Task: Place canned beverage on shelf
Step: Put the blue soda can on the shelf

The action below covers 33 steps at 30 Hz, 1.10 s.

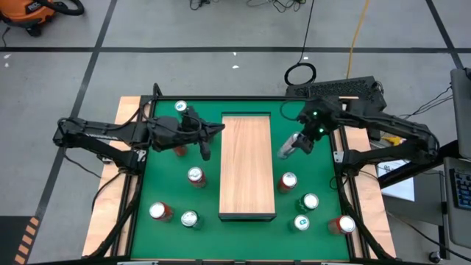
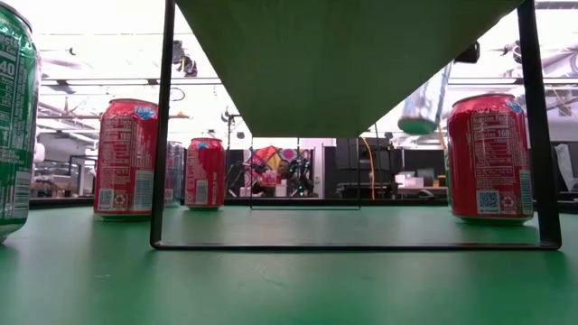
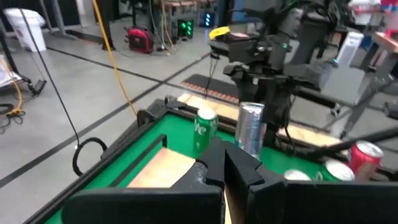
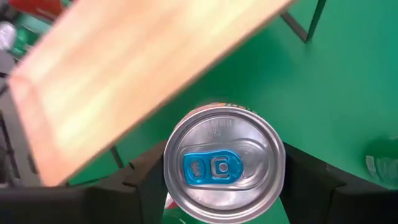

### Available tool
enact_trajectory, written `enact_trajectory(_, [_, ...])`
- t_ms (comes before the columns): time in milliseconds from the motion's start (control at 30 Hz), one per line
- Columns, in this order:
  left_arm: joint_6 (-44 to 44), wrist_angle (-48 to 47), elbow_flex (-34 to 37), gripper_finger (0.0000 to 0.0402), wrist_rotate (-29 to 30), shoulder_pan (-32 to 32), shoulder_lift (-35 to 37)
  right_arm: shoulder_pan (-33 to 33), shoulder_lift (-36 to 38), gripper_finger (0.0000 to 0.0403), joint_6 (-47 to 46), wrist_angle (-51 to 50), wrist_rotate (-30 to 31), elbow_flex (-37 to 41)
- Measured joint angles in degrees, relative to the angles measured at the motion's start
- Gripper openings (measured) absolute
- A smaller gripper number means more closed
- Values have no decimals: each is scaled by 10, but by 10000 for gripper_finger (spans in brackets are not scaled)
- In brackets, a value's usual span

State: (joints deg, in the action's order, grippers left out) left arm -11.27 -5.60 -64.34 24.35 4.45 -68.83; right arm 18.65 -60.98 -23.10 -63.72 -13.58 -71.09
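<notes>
Filling the right wrist view, a can [image 4: 222,163] with a blue tab sits between the right hand's [image 4: 224,186] dark fingers [image 4: 144,177], which close on its sides, so the hand grips it. From above, that can [image 1: 288,146] hangs tilted in the right hand [image 1: 294,143], lifted off the green counter [image 1: 169,188] in the gap just right of the shelf [image 1: 247,165], near its far half. In the low view the same can [image 2: 424,104] shows in the air, slanted, above and left of a red can [image 2: 488,158] standing on the counter. It is beside the shelf, not over it and not touching it; the pale wooden top is bare.

The shelf runs down the middle of the counter on thin black legs [image 2: 163,126].

The left hand [image 1: 204,140] is shut and holds nothing. It sits just off the shelf's left edge near the far end, with its closed fingers [image 3: 233,165] pointing across the shelf towards the right arm and its can.

Other cans stand around the counter. Left of the shelf, one [image 1: 181,107] is at the far corner, two [image 1: 195,177] near the middle, and two near the front: a red [image 1: 158,212] and a green [image 1: 190,219]. Right of the shelf, a red can [image 1: 288,181] stands just below the held one, with three more [image 1: 310,202] [image 1: 302,222] [image 1: 344,224] towards the front right corner.
</notes>
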Motion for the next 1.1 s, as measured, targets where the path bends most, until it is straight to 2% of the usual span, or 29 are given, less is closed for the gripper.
enact_trajectory(100, [0, 30, -1, 6, 2, 0, -11, 0, 11, 227, -20, 0, -2, -19])
enact_trajectory(200, [1, 32, -19, 29, 2, 0, -31, 0, 17, 229, -49, 0, -2, -37])
enact_trajectory(433, [7, 31, -72, 126, 1, 0, -97, 0, 32, 228, -96, 7, -4, -64])
enact_trajectory(733, [72, 36, -117, 224, 1, 0, -156, 0, 39, 229, -158, 57, -60, -66])
enact_trajectory(900, [91, 34, -124, 253, 13, 0, -166, 0, 39, 230, -183, 69, -62, -66])
enact_trajectory(1100, [92, 31, -124, 261, 29, 0, -165, 0, 39, 230, -214, 116, -63, -66])
